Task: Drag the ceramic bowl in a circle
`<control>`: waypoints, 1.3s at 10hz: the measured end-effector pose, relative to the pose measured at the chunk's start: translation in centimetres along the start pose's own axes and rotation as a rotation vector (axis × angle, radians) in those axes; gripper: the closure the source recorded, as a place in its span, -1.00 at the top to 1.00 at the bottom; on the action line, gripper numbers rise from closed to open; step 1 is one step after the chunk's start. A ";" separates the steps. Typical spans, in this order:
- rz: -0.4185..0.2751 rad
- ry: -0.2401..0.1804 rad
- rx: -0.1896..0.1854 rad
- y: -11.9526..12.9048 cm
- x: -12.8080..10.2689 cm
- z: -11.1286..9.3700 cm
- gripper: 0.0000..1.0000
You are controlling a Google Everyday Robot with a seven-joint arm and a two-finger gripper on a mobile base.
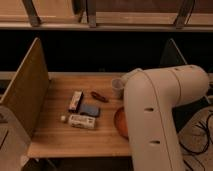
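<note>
The ceramic bowl (120, 123) is orange-red with a darker rim and sits on the wooden table (60, 140) at the right. Only its left edge shows; the rest is hidden behind my large white arm (155, 110). The arm rises from the lower right and bends over the bowl. My gripper is hidden behind the arm, somewhere over the bowl, so it does not show.
A small translucent whitish cup (117, 86) stands behind the bowl, next to the arm. A white box (75, 100), a blue packet (90, 110), a reddish-brown item (99, 96) and a lying white bottle (81, 121) are mid-table. A wooden divider (27, 95) bounds the left.
</note>
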 end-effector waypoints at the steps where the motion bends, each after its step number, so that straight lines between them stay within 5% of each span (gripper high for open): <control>1: -0.005 -0.010 0.001 0.0 -0.9 -0.3 -0.78; 5: -0.129 -0.096 0.027 4.0 -4.8 -4.5 -0.78; 9: -0.229 -0.134 0.016 8.2 -3.5 -6.5 -0.78; 11: -0.205 -0.109 0.040 7.4 -1.7 -5.7 -0.77; 13: -0.123 -0.092 0.073 4.7 -0.8 -4.8 -0.42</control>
